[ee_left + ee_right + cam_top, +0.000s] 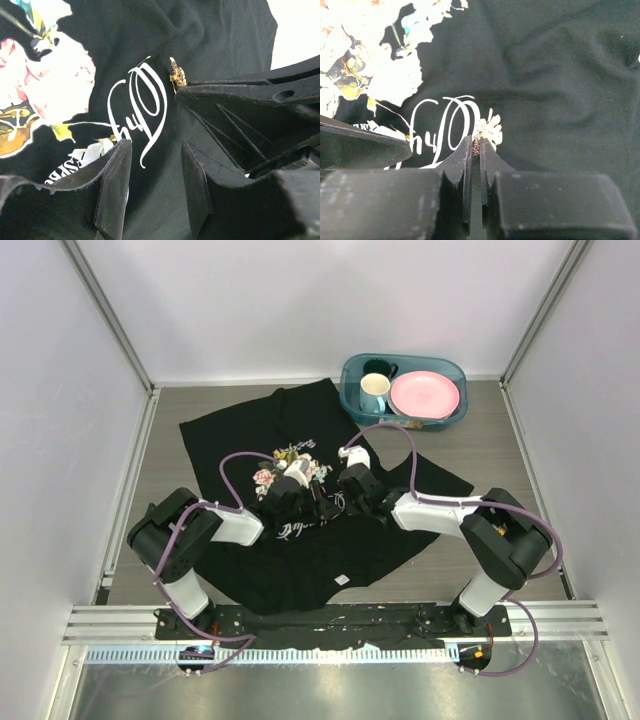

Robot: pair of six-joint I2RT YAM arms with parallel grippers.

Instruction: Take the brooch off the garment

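Brooch on the black garment sits pinched in the right gripper; left gripper jaws stand apart

Small golden brooch on black garment

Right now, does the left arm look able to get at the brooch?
Probably not cleanly: the right gripper is clamped on the brooch, its fingers pinching one end of it. The left gripper stands open just beside, over the lettering on the garment.
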